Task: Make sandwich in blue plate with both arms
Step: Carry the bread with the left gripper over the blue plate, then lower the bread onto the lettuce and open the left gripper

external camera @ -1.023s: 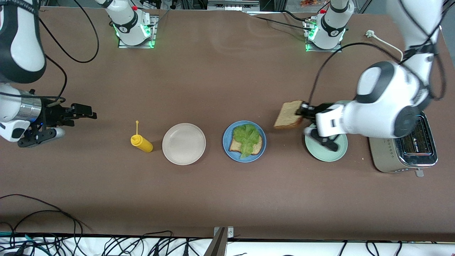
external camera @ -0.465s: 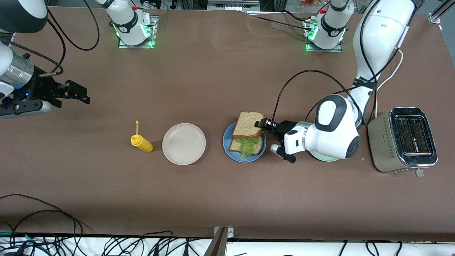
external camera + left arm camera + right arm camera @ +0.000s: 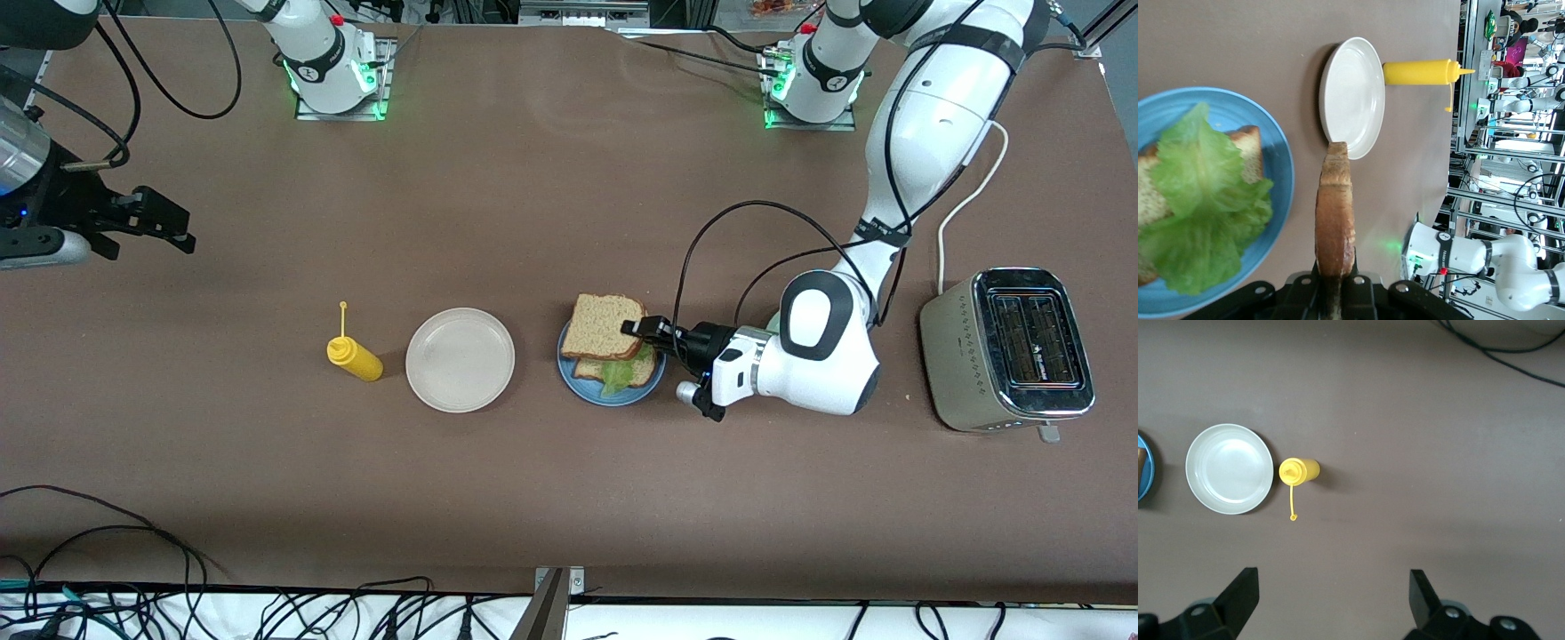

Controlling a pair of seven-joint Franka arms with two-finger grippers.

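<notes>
Brown tabletop (image 3: 551, 489) is carrying all items.

Left arm, white jointed with black bands (image 3: 925, 116), is reaching down from its base to the blue plate. Right arm (image 3: 27, 178) is waiting at its own end of the table.

Silver two-slot metal toaster (image 3: 1009, 351) is sitting at the left arm's end of the table, slots empty.

Round beige-white plate (image 3: 460, 359) is lying bare beside the blue plate, toward the right arm's end. A sliver of mint-green plate (image 3: 772, 322) is showing past the left wrist.

Round, shallow medium-blue plate (image 3: 569, 378) is sitting near mid-table. On it: lower square brown wholegrain bread slice (image 3: 1248, 150) lying flat, ruffled green lettuce leaf (image 3: 1201, 207) spread on top of it.

Upper brown wholegrain bread slice (image 3: 602, 325) is hanging over the plate, covering most of the lettuce in the front view; whether it is touching the lettuce, cannot tell. In the left wrist view it is showing edge-on (image 3: 1335, 220), crust toward the camera.

Left gripper (image 3: 636, 328) is over the blue plate, jaws clenched on the upper slice at its edge toward the left arm.

Right gripper (image 3: 1331, 593) is up over bare table at the right arm's end, jaws spread wide, grasping nothing.

Yellow plastic squeeze bottle (image 3: 354, 356) is standing beside the beige-white plate, toward the right arm's end, its cap dangling on a thin tether.
</notes>
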